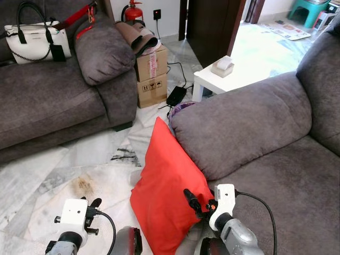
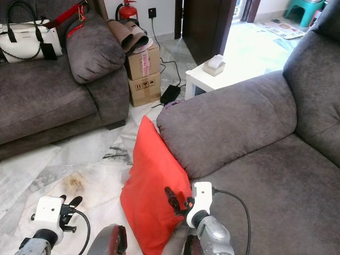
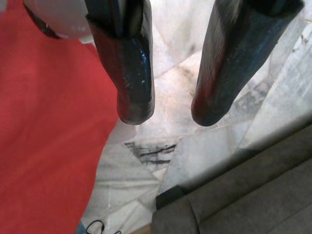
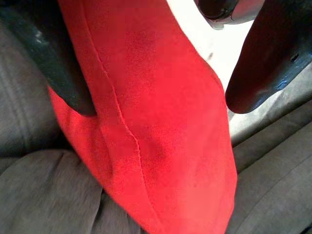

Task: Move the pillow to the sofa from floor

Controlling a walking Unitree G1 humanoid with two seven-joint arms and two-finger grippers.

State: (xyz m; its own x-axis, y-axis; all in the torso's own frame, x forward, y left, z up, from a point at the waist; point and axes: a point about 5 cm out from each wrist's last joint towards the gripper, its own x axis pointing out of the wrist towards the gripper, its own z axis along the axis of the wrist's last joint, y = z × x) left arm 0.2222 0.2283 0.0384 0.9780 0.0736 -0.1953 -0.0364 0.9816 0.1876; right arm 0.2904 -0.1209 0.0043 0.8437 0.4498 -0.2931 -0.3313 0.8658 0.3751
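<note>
Marble floor tiles [image 1: 79, 159] with dark veining and a brownish stain run between two grey sofas. Nearest the camera, the left gripper [image 3: 168, 105] hangs low over the floor beside the pillow, its two black fingers parted and holding nothing. The right gripper [image 4: 161, 83] sits at the lower edge of the red pillow [image 1: 167, 191]; its fingers stand wide apart on either side of the fabric, one touching the cloth, the other clear of it, so no grip is made yet.

The pillow stands on edge on the floor, leaning against the front of the near sofa [image 1: 255, 133], just below its armrest.

Farther off stand a small white side table [image 1: 212, 79], stacked cardboard boxes [image 1: 151, 77], a red fire extinguisher [image 1: 133, 10] and the far sofa [image 1: 48, 101] carrying a white handbag [image 1: 37, 37].

Risk assessment: a closure on the soft edge alone may pinch loose cloth, and the pillow could slip or swing when lifted. It could also catch under the armrest and topple back onto the floor.
</note>
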